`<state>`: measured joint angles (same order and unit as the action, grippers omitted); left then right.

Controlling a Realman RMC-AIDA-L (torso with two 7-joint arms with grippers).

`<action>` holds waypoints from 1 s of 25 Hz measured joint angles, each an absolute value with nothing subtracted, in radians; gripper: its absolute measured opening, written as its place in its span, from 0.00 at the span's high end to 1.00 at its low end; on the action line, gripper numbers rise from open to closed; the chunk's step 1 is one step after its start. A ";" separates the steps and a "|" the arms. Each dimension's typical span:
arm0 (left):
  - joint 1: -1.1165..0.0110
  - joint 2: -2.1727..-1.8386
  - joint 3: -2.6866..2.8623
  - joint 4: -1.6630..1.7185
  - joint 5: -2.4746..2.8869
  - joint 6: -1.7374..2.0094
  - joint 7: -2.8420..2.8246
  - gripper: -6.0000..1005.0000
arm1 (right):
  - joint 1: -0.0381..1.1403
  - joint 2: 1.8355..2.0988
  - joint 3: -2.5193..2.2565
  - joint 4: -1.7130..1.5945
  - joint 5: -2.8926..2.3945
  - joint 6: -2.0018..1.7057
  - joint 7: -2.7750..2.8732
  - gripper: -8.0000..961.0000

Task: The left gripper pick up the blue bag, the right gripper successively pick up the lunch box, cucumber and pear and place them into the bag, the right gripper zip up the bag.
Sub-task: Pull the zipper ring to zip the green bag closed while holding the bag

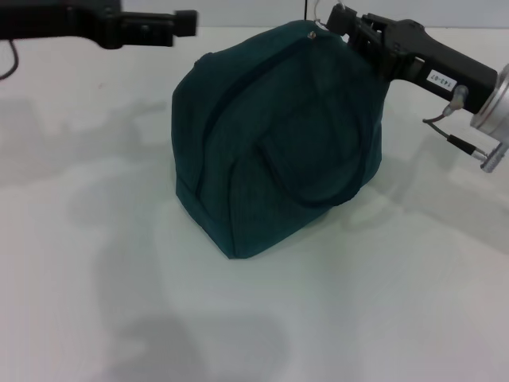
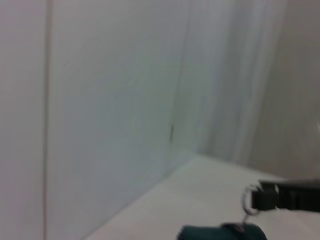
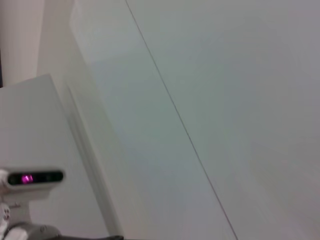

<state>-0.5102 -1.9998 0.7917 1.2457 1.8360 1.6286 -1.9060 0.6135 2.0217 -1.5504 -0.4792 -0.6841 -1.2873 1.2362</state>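
Zipping is the step in hand: the right tool [image 1: 343, 22], a black two-fingered claw with a white-labelled wrist, is closed on the small metal ring pull [image 2: 248, 200] at the top of the large dark teal fabric bag [image 1: 278, 143], which stands zipped on the white desk [image 1: 358, 302]. The left tool [image 1: 179, 24] hangs apart, its fingers' spread unclear. Next, I judge, keep hold of the pull and bring the left tool in to grip the top of the bag.

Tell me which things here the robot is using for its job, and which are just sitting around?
Part of the job:
- blue bag, zipped shut on the table
- right gripper, at the ring pull on top of the bag
- left gripper, off to the bag's far left, holding nothing

Just there:
- white table
- wall behind
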 joint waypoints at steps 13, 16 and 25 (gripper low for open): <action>-0.551 -2.050 1.041 1.550 2.004 1.628 -2.286 0.13 | 0.592 2.022 -1.522 -0.473 -0.684 -1.316 1.227 0.99; -0.551 -2.070 1.042 1.548 2.018 1.620 -2.289 0.13 | 0.592 2.022 -1.522 -0.473 -0.684 -1.318 1.226 0.99; -0.529 -2.085 1.163 1.534 2.120 1.480 -2.285 0.14 | 0.593 2.022 -1.522 -0.468 -0.684 -1.330 1.224 0.99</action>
<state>-0.5294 -2.0852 1.1634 1.5336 2.1201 1.4804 -2.2852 0.5932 2.0216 -1.5216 -0.4683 -0.6842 -1.3300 1.2241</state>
